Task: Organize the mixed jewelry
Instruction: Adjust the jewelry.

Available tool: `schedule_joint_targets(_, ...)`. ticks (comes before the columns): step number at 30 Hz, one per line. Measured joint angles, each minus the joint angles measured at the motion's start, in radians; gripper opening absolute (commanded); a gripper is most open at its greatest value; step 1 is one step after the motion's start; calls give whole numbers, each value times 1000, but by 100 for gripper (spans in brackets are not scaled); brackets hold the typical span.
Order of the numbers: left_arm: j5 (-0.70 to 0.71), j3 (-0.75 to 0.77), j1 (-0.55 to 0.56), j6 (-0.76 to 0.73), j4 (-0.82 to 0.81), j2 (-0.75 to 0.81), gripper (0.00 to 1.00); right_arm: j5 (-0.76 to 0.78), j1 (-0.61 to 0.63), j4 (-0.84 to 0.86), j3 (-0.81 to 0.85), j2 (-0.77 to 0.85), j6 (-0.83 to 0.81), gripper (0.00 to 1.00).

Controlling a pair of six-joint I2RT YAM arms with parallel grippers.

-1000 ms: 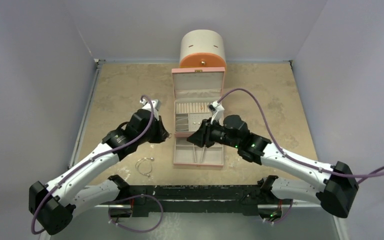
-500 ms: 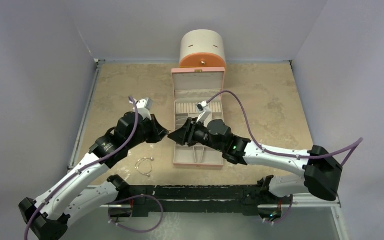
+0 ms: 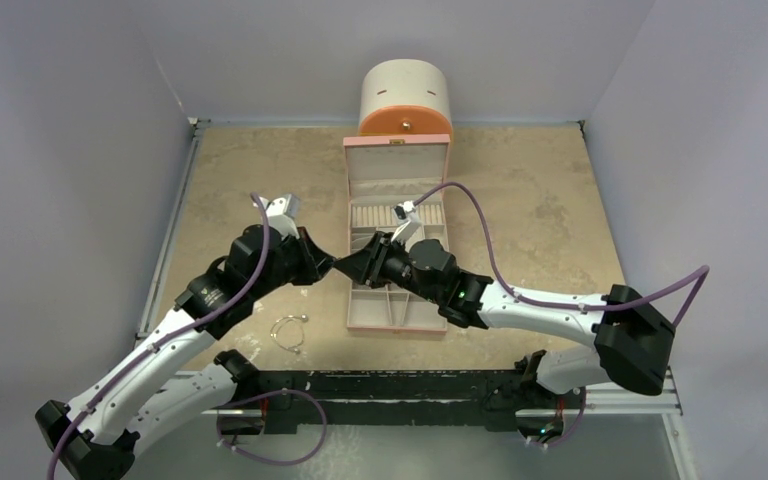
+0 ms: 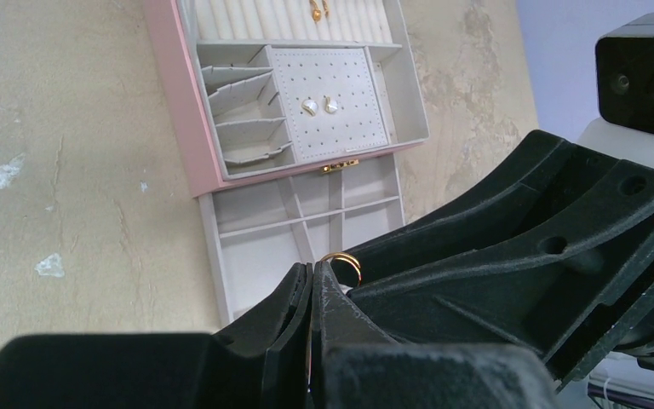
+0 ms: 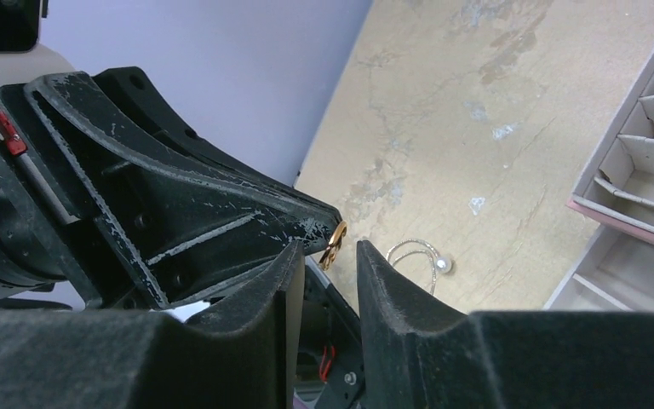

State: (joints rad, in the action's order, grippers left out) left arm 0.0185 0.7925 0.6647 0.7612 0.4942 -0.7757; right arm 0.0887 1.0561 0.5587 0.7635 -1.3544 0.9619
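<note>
1. Ring (image 4: 341, 266), small and coppery, is pinched at the very tips of the left jaws, which are closed on it, in the air by the left side of the pink box (image 3: 410, 325).
2. Right jaws stand apart, one finger on each side of the ring and the left tips.
3. Bangle (image 3: 288, 331) lies on the counter (image 3: 540, 190), left of the box.
4. Two studs (image 4: 310, 106) sit on the perforated panel inside the box.
</note>
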Motion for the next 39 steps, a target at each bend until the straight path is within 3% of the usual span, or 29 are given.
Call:
schedule_joint_targets(8, 0, -6, 0, 14, -11, 0, 0, 3, 3, 20, 0, 0, 10, 0)
schedule_joint_targets(13, 8, -13, 0, 16, -24, 0, 1, 7, 4, 22, 0, 0, 15, 0)
schedule_joint_targets(17, 12, -17, 0, 19, -26, 3, 29, 8, 4, 22, -1, 1, 14, 0)
schedule_joint_targets(20, 39, -17, 0, 22, -8, 21, 40, 7, 4, 18, -1, 14, 10, 0)
schedule_joint_targets(32, 62, 13, 0, -42, 50, 163, 47, -145, -15, -104, -25, 119, -116, 0)
schedule_joint_targets(39, -129, 35, 0, -130, 49, 184, 46, -447, -143, -206, -59, 238, -302, 0)
